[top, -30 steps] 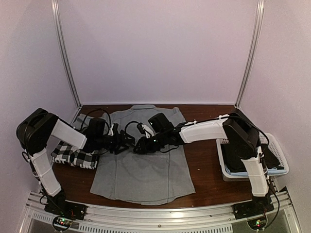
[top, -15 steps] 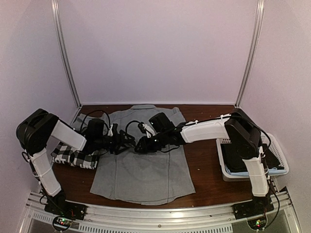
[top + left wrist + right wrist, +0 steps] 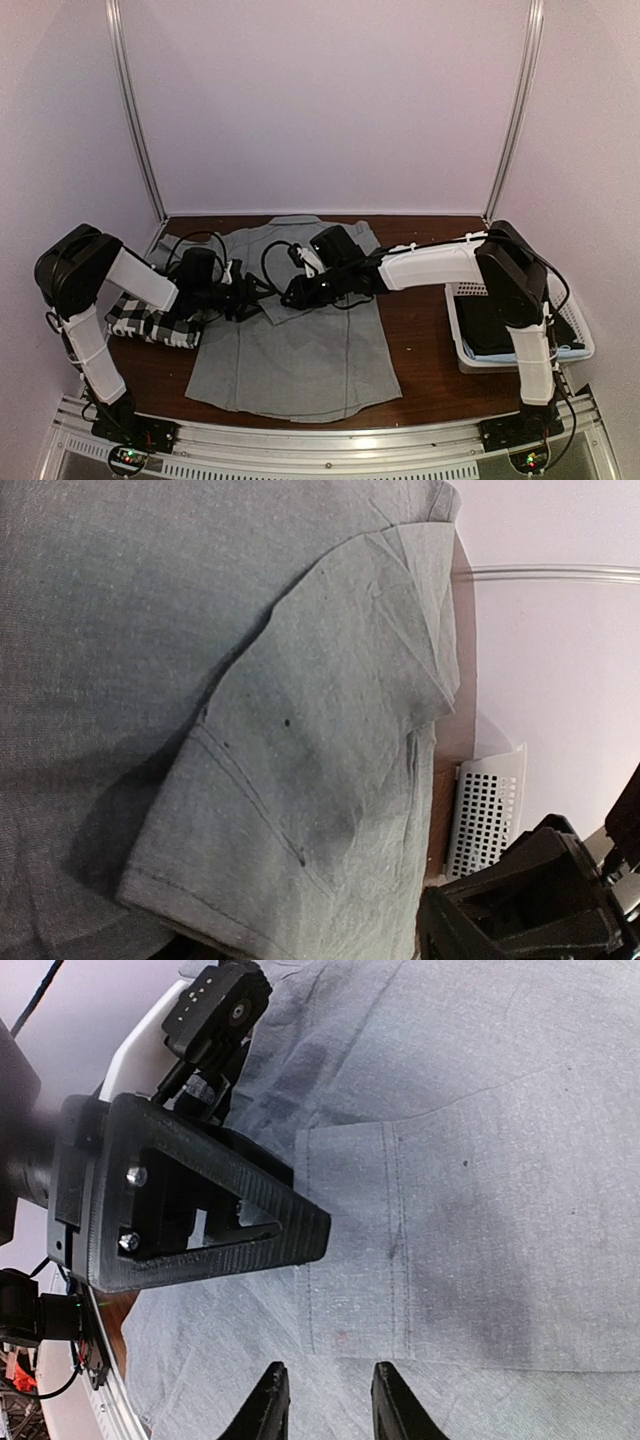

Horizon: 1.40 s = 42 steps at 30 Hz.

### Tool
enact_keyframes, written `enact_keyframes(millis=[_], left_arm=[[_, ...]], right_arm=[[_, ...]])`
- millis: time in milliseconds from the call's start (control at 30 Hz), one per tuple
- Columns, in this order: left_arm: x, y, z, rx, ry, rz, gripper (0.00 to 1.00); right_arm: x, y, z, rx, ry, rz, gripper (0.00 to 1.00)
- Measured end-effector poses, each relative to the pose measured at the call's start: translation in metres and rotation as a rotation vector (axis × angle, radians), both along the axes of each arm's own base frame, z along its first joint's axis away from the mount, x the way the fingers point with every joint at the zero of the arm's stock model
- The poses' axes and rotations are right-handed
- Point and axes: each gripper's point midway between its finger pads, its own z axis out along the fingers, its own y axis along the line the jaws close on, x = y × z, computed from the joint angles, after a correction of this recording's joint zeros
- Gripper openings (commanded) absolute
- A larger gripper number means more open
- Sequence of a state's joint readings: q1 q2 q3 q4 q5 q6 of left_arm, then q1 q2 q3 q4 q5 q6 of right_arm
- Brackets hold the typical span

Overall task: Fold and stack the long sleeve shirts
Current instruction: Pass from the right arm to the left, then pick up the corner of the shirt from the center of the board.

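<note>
Left of the grey shirt [image 3: 300, 350], one checked shirt [image 3: 150, 322] is kept folded on the tabletop [image 3: 420, 340], likely as the stack's base. Over the grey shirt, spread flat for folding with one sleeve [image 3: 300, 780] laid across, the left fingers [image 3: 290, 1235] are poised, and they do not grip yet. The right fingers [image 3: 270, 1405] are parted and empty. Right of it, one basket [image 3: 470, 362] is set. Two shirts are counted.

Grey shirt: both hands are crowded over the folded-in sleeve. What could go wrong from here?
The left hand and right hand are very close, so they may collide. A finger could snag the folded sleeve and undo it. The left arm hangs over the checked shirt and might disturb it.
</note>
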<state>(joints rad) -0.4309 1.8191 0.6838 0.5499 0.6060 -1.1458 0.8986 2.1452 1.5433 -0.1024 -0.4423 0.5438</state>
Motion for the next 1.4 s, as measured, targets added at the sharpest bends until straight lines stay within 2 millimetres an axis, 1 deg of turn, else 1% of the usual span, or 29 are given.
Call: enact_keyframes(millis=[67,167,200,267,333,400,467,533,633,700,767,833,867,967,1100,1133,1233,1400], left_arm=[[0.0,0.001,-0.004,0.009,0.013,0.0,0.44],[0.0,0.001,-0.007,0.03,0.026,-0.002,0.2],[0.002,0.001,-0.007,0.036,0.025,-0.003,0.12],[0.005,0.001,-0.006,0.049,0.021,-0.003,0.01],[0.01,-0.001,-0.002,0.064,0.008,-0.009,0.0],[0.016,-0.003,0.003,0.079,-0.012,-0.016,0.0],[0.025,-0.005,0.011,0.098,-0.039,-0.025,0.0],[0.035,-0.007,0.024,0.12,-0.076,-0.027,0.0],[0.053,-0.008,0.053,0.155,-0.151,-0.024,0.0],[0.067,-0.008,0.073,0.174,-0.201,-0.018,0.0],[0.083,-0.008,0.1,0.189,-0.269,-0.011,0.0],[0.098,-0.002,0.122,0.204,-0.32,0.004,0.0],[0.105,0.001,0.131,0.213,-0.344,0.01,0.0],[0.118,0.008,0.153,0.238,-0.394,0.021,0.0],[0.126,0.012,0.174,0.261,-0.438,0.017,0.0],[0.128,0.013,0.179,0.265,-0.449,0.015,0.0],[0.133,0.011,0.193,0.27,-0.481,0.008,0.0],[0.137,0.009,0.202,0.275,-0.503,0.0,0.0]], right_arm=[[0.002,-0.006,-0.001,-0.016,-0.011,-0.019,0.3],[0.008,-0.018,-0.002,-0.04,-0.02,-0.052,0.29],[0.009,-0.023,-0.001,-0.046,-0.024,-0.065,0.29],[0.016,-0.037,0.002,-0.056,-0.035,-0.103,0.3],[0.025,-0.055,0.007,-0.064,-0.043,-0.152,0.32],[0.037,-0.079,0.013,-0.072,-0.06,-0.217,0.33],[0.048,-0.101,0.02,-0.076,-0.076,-0.276,0.35],[0.058,-0.123,0.027,-0.077,-0.092,-0.334,0.38],[0.069,-0.154,0.033,-0.085,-0.106,-0.418,0.39],[0.072,-0.168,0.033,-0.1,-0.113,-0.454,0.39],[0.072,-0.175,0.032,-0.113,-0.116,-0.472,0.39],[0.067,-0.18,0.03,-0.127,-0.114,-0.477,0.4],[0.062,-0.183,0.028,-0.136,-0.109,-0.478,0.42],[0.044,-0.196,0.018,-0.168,-0.084,-0.482,0.43],[0.009,-0.212,0.0,-0.218,-0.03,-0.473,0.43],[0.002,-0.214,-0.003,-0.226,-0.02,-0.469,0.43],[-0.027,-0.215,-0.014,-0.258,0.02,-0.444,0.43],[-0.071,-0.22,-0.027,-0.3,0.073,-0.413,0.42]])
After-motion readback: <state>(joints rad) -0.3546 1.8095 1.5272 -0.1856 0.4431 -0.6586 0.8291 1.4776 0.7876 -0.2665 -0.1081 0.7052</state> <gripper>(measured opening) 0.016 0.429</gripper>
